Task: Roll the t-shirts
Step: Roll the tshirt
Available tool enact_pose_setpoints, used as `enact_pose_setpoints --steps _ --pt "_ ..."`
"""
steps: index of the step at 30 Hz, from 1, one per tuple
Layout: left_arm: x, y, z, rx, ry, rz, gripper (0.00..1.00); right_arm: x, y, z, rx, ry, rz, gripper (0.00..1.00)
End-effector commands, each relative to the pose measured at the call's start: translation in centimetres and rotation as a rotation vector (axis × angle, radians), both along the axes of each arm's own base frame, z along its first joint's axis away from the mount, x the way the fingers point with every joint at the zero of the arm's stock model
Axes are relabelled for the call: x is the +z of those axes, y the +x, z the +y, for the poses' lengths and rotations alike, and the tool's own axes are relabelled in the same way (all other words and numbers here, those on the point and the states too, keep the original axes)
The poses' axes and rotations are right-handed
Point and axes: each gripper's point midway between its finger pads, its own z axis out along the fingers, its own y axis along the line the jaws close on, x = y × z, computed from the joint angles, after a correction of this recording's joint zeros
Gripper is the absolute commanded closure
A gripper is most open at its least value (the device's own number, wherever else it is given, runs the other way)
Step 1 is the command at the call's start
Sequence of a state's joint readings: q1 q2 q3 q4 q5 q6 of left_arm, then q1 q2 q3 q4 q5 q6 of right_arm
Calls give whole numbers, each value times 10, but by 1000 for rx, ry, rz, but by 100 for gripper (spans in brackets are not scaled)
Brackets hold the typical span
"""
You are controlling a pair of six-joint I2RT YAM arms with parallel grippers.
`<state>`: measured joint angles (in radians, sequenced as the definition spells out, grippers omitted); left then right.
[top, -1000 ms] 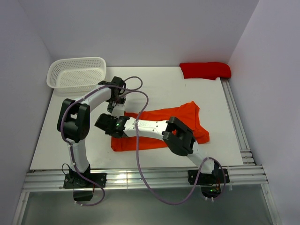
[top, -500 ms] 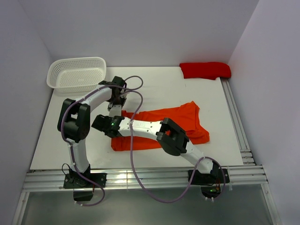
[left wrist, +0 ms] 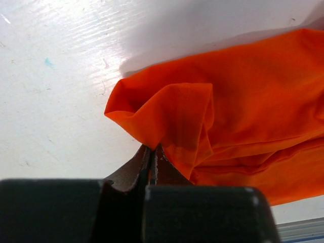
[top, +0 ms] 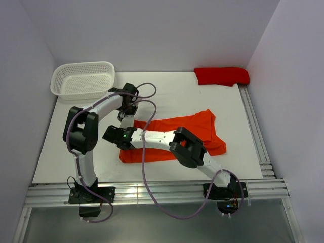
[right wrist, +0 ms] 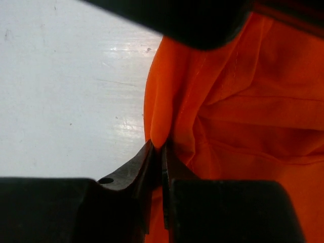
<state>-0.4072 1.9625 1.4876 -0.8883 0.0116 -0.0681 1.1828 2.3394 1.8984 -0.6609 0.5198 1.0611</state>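
An orange t-shirt [top: 197,126] lies crumpled in a wide band across the middle of the white table [top: 76,147]. My left gripper [top: 126,117] is at the shirt's far left corner. In the left wrist view, that gripper [left wrist: 152,148] is shut on a lifted fold of the orange fabric [left wrist: 243,96]. My right gripper [top: 115,137] is at the shirt's left edge, a little nearer to me. In the right wrist view, the right gripper [right wrist: 158,147] is pinched shut on a hanging fold of the t-shirt [right wrist: 243,101].
A white plastic basket [top: 83,78] stands at the back left corner. A folded red garment [top: 221,76] lies at the back right. Metal rails run along the table's front edge [top: 152,192] and right edge [top: 255,131]. Walls close in on three sides.
The right gripper has closed on the shirt's left edge after reaching slightly left. The left gripper keeps its hold and has barely shifted.
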Motion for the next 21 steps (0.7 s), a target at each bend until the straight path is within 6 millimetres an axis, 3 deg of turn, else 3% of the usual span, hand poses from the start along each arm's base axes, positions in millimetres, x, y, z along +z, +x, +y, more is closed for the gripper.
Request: enact_pose_setpoints --steps 1,6,7,10,16,21 --pt "10 4 -9 -13 -19 -16 97 10 6 -2 -8 66 4 88" --pt "19 9 -15 -33 -73 -22 80 17 0 1 23 248 9 91" --pt "24 13 -13 -29 -90 -32 68 19 0 1 25 281 12 92" --pt "43 23 -15 -35 -172 -60 51 24 -1 -2 40 395 11 93" --pt "74 35 -3 -73 -282 -109 36 31 -1 -5 65 591 31 94" --pt "73 19 14 -110 -402 -62 33 31 0 -6 64 769 64 95"
